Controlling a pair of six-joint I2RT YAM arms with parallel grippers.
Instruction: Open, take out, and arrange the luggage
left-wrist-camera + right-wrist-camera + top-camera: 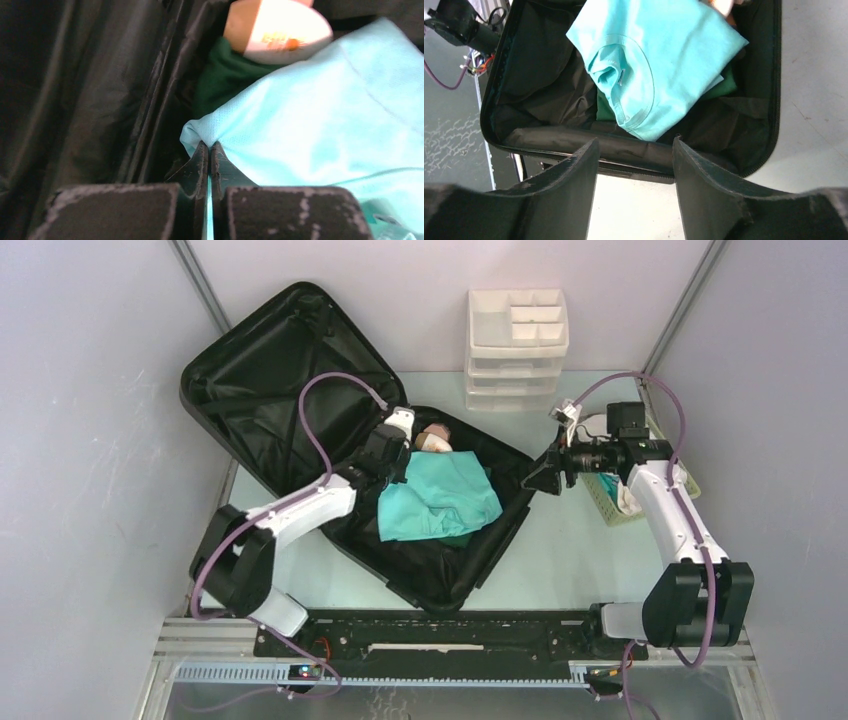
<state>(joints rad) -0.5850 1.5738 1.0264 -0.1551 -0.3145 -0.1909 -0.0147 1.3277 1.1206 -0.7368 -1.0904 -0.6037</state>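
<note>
Open luggage [270,360]; shirt [310,130] inside, edge pinched in closed left gripper [210,147]; right gripper [635,141] spread wide beside rim; drawers [517,350], basket [608,504] beyond.

Seen from above, the left arm [300,512] at about eight o'clock and the right arm [672,510] at about four o'clock share one build: glossy white rounded links between chunky black joint housings. A purple cable [312,420] runs in loops along each arm. The left hand [210,147] has matte black fingers [197,170] with scuffed, grey-worn edges. The right hand [635,145] has broad, curved black fingers [569,185] tapering to blunt tips.
</note>
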